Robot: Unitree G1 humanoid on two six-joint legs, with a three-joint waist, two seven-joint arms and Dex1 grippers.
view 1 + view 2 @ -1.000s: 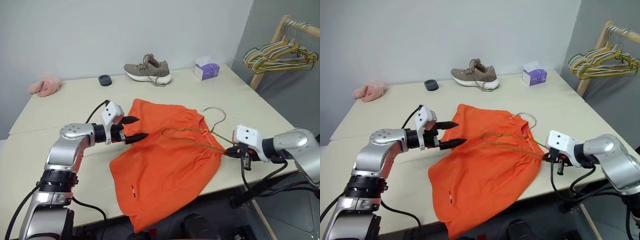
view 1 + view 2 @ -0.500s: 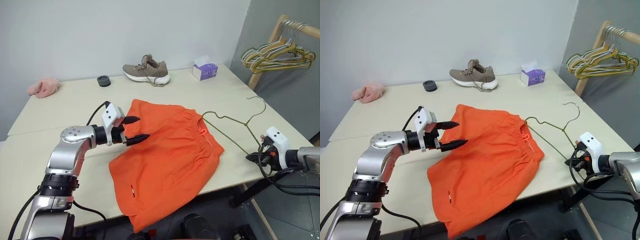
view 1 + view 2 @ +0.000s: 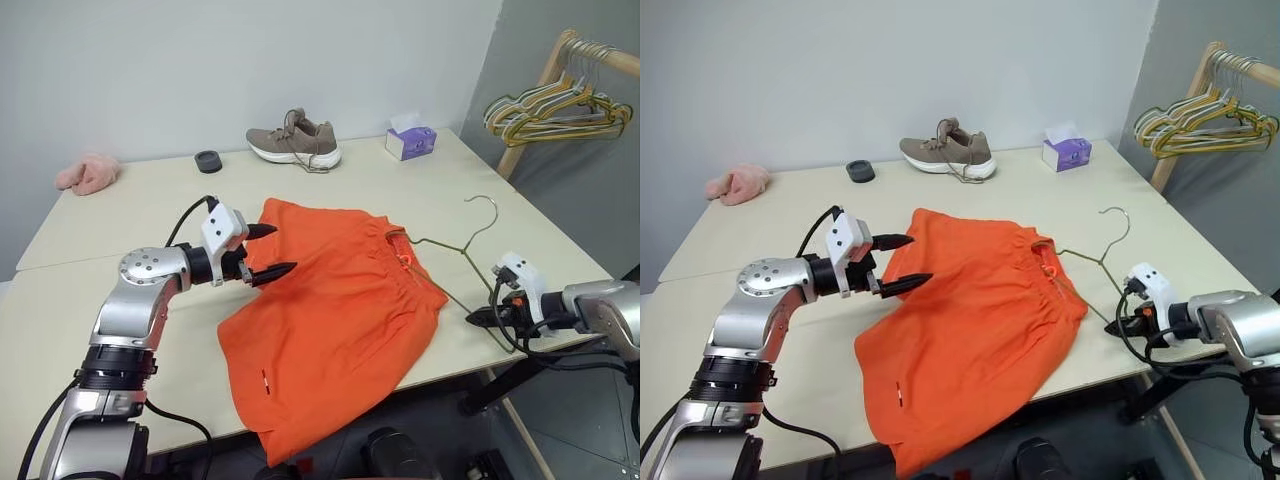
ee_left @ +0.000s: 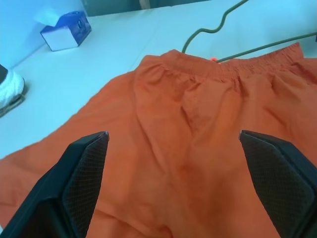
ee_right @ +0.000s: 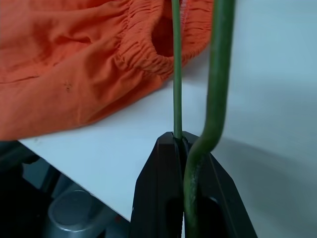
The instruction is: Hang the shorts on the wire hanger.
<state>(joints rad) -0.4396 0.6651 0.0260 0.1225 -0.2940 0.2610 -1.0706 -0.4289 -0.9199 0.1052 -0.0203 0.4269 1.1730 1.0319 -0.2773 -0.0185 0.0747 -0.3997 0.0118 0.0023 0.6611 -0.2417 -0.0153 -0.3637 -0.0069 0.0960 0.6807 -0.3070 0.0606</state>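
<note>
Shorts [image 3: 335, 305] of bright orange thin fabric are lying flat on the pale table [image 3: 150, 215], gathered waistband facing the right arm, probably so a hanger end can slide in. The right gripper [image 3: 478, 317] is pinching one corner of the thin olive-gold wire hanger [image 3: 447, 245] tight; its far end is reaching the waistband, hook tilting up over the table. The left gripper [image 3: 272, 250] is hovering spread wide and empty above the shorts' far edge, seemingly ready to pin or lift the cloth.
</note>
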